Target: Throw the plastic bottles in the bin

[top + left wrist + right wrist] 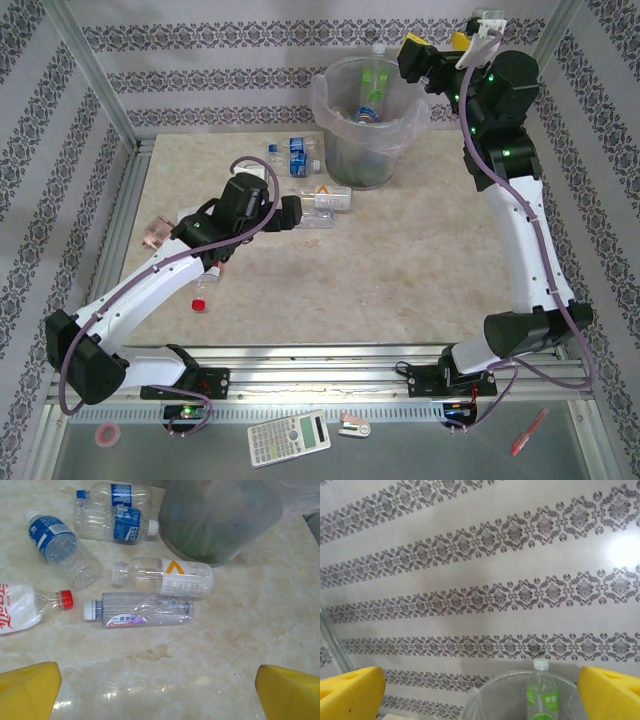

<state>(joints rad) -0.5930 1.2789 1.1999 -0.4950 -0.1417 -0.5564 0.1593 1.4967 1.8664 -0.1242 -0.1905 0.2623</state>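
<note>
The bin [365, 150], a grey mesh basket lined with a clear bag, stands at the back of the table and holds a green-labelled bottle [375, 75] standing upright. My right gripper [435, 47] hovers open beside the bin's right rim with nothing between its fingers; its wrist view looks over the bin rim [495, 692] at the green bottle [542, 692]. My left gripper [303, 214] is open and empty, over the table. Ahead of it lie a clear purple-labelled bottle [140, 611], a white-labelled bottle [170, 576], blue-labelled bottles [57, 542], and a red-capped bottle [25, 605].
A pinkish clear box [155, 232] sits at the table's left edge. Another red-capped bottle [203, 292] lies under the left arm. A calculator [288, 437], a red pen [528, 432] and a pink tape roll [107, 433] lie in front of the arm bases.
</note>
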